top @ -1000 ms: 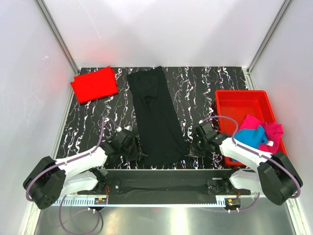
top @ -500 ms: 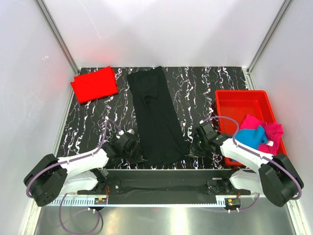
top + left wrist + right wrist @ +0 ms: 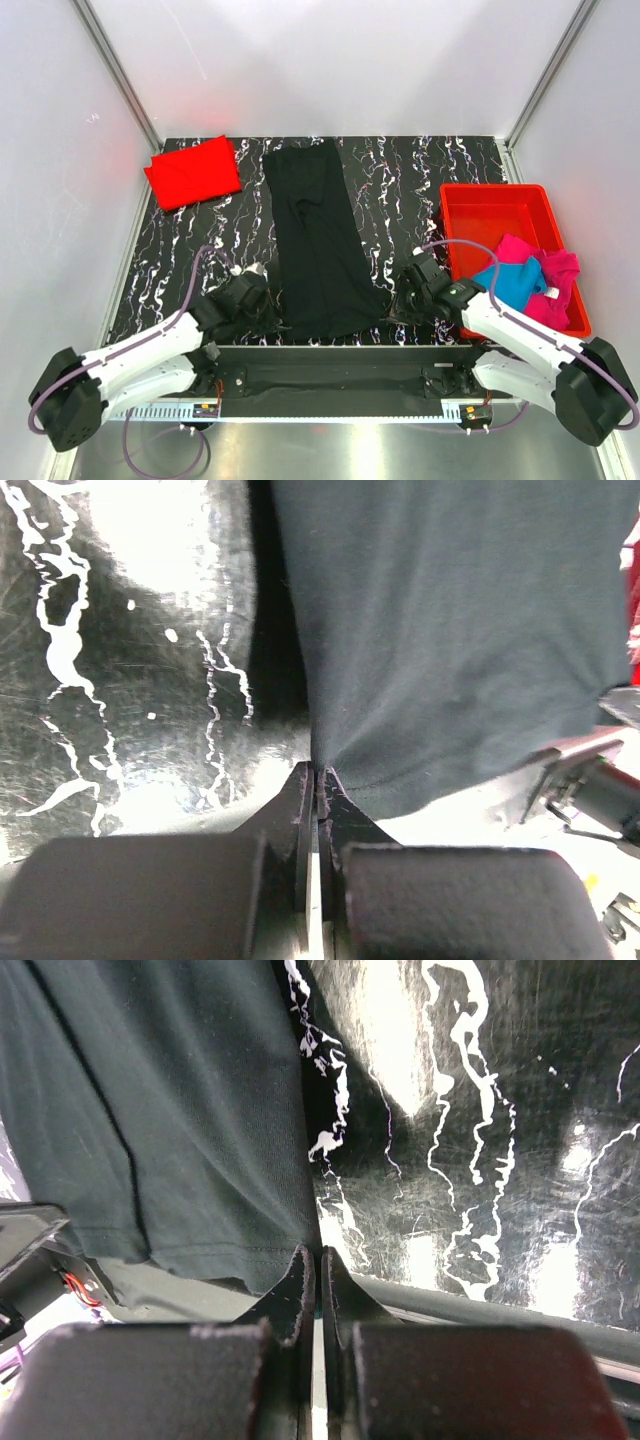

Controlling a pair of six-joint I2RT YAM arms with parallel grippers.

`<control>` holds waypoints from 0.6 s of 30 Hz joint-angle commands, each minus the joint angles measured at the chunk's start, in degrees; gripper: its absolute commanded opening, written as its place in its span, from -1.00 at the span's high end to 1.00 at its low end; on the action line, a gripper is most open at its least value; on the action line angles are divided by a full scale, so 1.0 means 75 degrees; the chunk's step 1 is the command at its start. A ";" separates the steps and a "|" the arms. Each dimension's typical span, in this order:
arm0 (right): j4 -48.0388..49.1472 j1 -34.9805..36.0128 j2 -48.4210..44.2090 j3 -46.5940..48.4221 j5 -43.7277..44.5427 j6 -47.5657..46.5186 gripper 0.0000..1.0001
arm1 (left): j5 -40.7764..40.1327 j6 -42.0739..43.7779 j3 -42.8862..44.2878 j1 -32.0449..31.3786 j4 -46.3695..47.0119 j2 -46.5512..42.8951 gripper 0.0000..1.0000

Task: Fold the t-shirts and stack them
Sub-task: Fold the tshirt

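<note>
- left gripper (image 3: 317, 772): jaws pressed together on the near-left hem corner of the black t-shirt (image 3: 450, 630). only a thin edge of cloth sits between the tips, so the bite looks shallow.
- right gripper (image 3: 318, 1252): likewise closed, nipping the near-right hem corner of the black t-shirt, with the stitched hem right at the tips.
- black t-shirt: a long narrow strip flat on the table (image 3: 420, 190), running from between the two grippers to the far edge. its sleeves appear already turned in.
- step in hand (a judgement): carrying the near hem over toward the far end of the black t-shirt to halve its length.
- doing it well:
  - raise both corners together and to the same height.
  - hold the hem taut and level between the arms.
  - travel evenly, so that neither side leads and skews the fold.
  - lay the hem square on the far end before letting go.
  - go slowly, since the shallow pinch may slip.
- red bin (image 3: 495, 190): right of the black t-shirt and well apart from it. it holds the bright blue t-shirt (image 3: 510, 282) and the magenta t-shirt (image 3: 545, 265), heaped and unfolded.
- red t-shirt (image 3: 193, 172): folded, lying left of the black t-shirt's far end. it is a likely base for the stack.
</note>
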 commanded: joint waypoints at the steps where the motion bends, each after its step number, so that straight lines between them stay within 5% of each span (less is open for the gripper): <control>1: -0.0345 0.0241 -0.0089 0.0269 0.0505 0.0284 1.00 | 0.0297 -0.0066 -0.0167 -0.0016 0.0067 -0.0436 1.00; 12: -0.0462 0.0816 0.1082 0.1368 0.1395 0.0062 1.00 | 0.0394 0.0424 0.0265 0.0147 -0.0024 0.0137 1.00; 18: -0.0802 0.0815 0.2124 0.2833 0.2122 -0.0687 1.00 | 0.0897 0.1629 0.1318 0.1681 -0.0364 0.0781 1.00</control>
